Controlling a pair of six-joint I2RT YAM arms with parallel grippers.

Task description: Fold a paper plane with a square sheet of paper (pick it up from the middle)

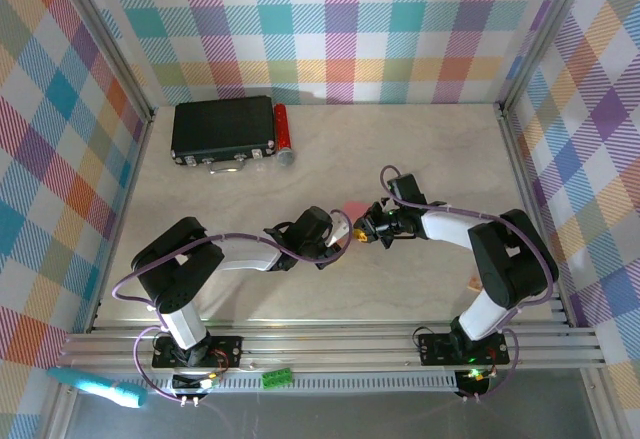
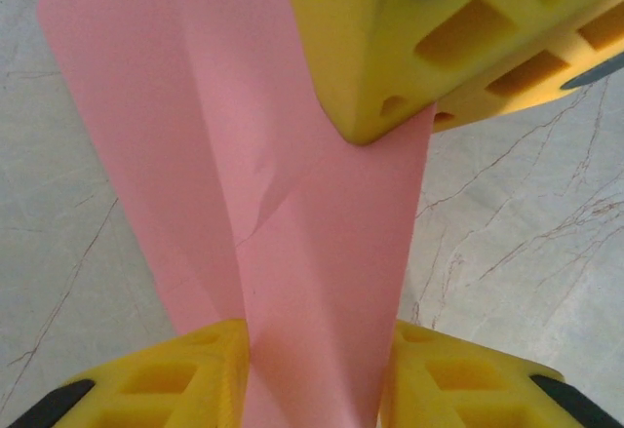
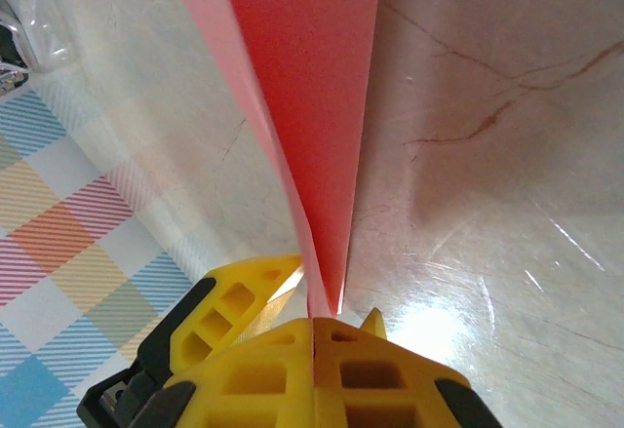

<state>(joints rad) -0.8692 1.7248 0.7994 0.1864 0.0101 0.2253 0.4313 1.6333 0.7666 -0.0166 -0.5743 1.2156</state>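
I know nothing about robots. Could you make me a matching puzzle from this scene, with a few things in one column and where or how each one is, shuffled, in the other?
Things:
1. black box
2. red cylinder
3. pink paper
4. right gripper

Places or states:
A. around the middle of the table
B. far left part of the table
C. shut on the paper's end
D. just right of the box

Pairs: 1-B, 2-D, 3-A, 4-C

Nothing legible anywhere: no text, label, brand, number or sign readable on the black box point(image 1: 222, 129), on the square sheet of paper point(image 2: 292, 252), or on the marbled surface point(image 1: 420, 159).
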